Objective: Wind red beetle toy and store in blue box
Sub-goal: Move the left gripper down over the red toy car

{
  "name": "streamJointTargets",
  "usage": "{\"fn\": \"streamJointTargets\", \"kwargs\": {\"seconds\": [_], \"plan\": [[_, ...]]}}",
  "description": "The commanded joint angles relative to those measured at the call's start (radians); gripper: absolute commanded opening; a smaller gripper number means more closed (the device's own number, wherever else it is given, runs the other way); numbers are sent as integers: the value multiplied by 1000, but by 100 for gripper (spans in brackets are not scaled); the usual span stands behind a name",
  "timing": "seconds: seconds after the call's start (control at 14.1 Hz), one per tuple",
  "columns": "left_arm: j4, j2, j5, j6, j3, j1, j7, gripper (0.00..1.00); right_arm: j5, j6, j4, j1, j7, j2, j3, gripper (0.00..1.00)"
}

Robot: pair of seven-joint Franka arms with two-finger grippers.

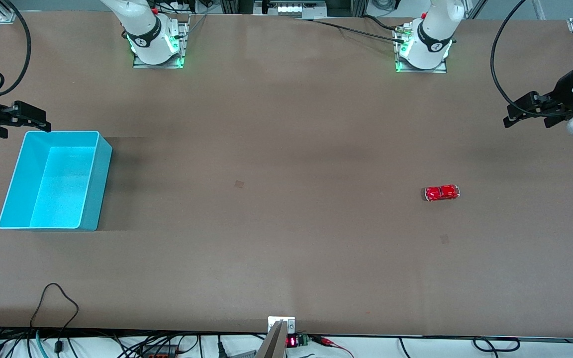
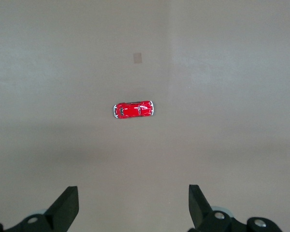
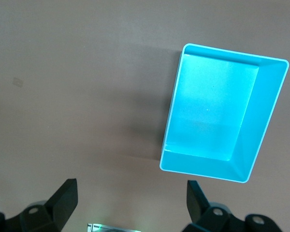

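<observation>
The red beetle toy (image 1: 441, 193) stands alone on the brown table toward the left arm's end; it also shows in the left wrist view (image 2: 134, 109). The blue box (image 1: 100, 184) stands empty toward the right arm's end and shows in the right wrist view (image 3: 266, 111). My left gripper (image 1: 515, 113) hangs open and empty over the table's left-arm end, apart from the toy; its fingers (image 2: 67, 205) are spread wide. My right gripper (image 1: 35, 119) hangs open and empty over the table beside the box's corner nearest the bases; its fingers (image 3: 65, 198) are spread wide.
Two small tape marks (image 1: 238, 184) (image 1: 444, 239) lie on the table. The arm bases (image 1: 154, 44) (image 1: 423, 49) stand along the table's edge farthest from the front camera. A metal bracket (image 1: 280, 325) and loose cables (image 1: 57, 303) sit at the nearest edge.
</observation>
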Motion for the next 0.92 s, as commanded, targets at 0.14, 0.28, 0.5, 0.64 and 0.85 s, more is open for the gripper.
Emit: {"fn": "streamJointTargets", "kwargs": {"seconds": [0.14, 0.28, 0.5, 0.64, 0.85], "plan": [[-46, -34, 21, 20, -11, 6, -12, 100, -3, -2, -4, -3, 8, -10, 3, 100], [-51, -17, 21, 19, -11, 6, 5, 100, -3, -2, -4, -4, 8, -10, 2, 100], [-71, 61, 21, 23, -11, 6, 9, 100, -2, -4, -4, -4, 8, -10, 3, 100], [-80, 136, 21, 98, -9, 6, 17, 100, -2, -4, -4, -4, 8, -10, 3, 100], [-121, 215, 23, 215, -9, 5, 170, 100, -2, -5, -4, -4, 8, -10, 3, 100]]}}
